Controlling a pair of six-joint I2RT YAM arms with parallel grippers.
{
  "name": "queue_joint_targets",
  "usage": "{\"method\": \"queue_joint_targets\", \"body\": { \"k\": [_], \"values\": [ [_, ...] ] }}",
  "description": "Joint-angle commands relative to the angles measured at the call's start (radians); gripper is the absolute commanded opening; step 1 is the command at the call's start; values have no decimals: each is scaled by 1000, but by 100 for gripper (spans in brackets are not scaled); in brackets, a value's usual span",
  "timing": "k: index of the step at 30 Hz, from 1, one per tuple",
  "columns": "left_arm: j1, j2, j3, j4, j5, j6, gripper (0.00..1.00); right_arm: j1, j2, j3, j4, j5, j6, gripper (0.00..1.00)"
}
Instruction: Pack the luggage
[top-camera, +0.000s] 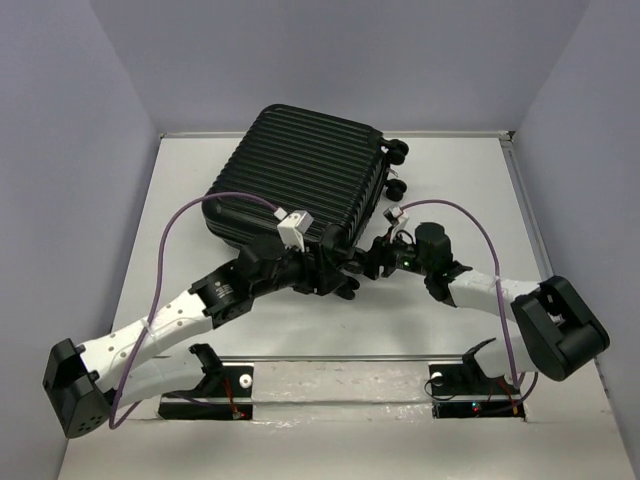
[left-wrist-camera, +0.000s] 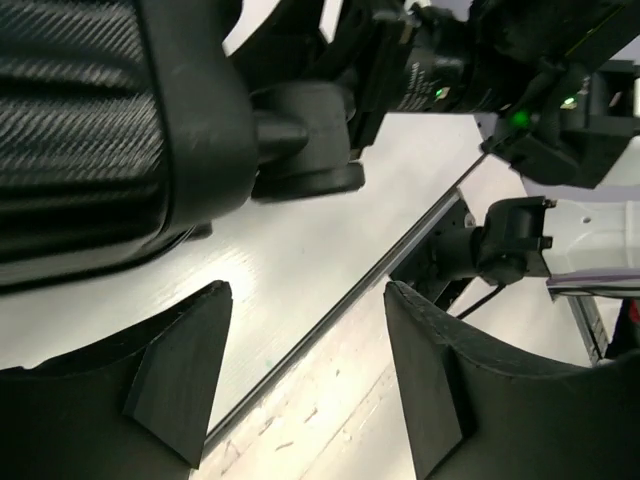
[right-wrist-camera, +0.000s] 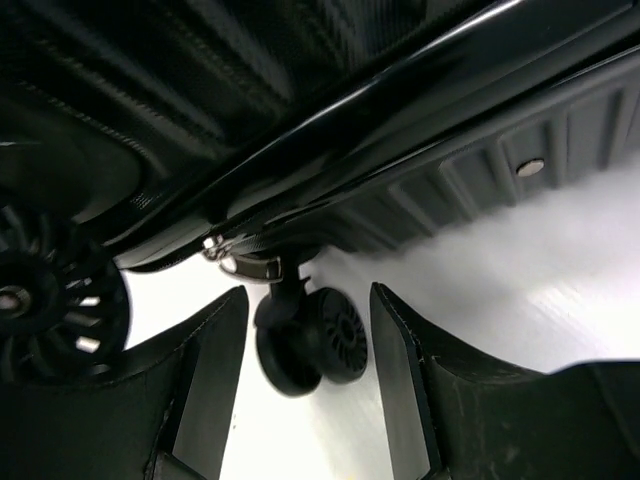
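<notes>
I log the large black ribbed hard-shell suitcase (top-camera: 300, 185) lying flat on the white counter (top-camera: 560, 250), behind centre, nearer the far edge and slightly left. Two small black wheels (top-camera: 398, 152) sit on its right side, toward the far right corner. The left gripper (top-camera: 338, 272) is at the case's near side. The right gripper (top-camera: 380, 258) is just right of it, before a near wheel (right-wrist-camera: 318, 348).
</notes>
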Motion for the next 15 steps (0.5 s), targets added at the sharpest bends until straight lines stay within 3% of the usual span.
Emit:
{"method": "queue_joint_targets", "body": {
  "k": [1,15],
  "values": [
    [-15,64,12,223,40,-57,77,2,64,1,230,-39,-14,57],
    [-23,187,58,330,11,-67,77,2,175,18,490,-143,61,52]
  ]
}}
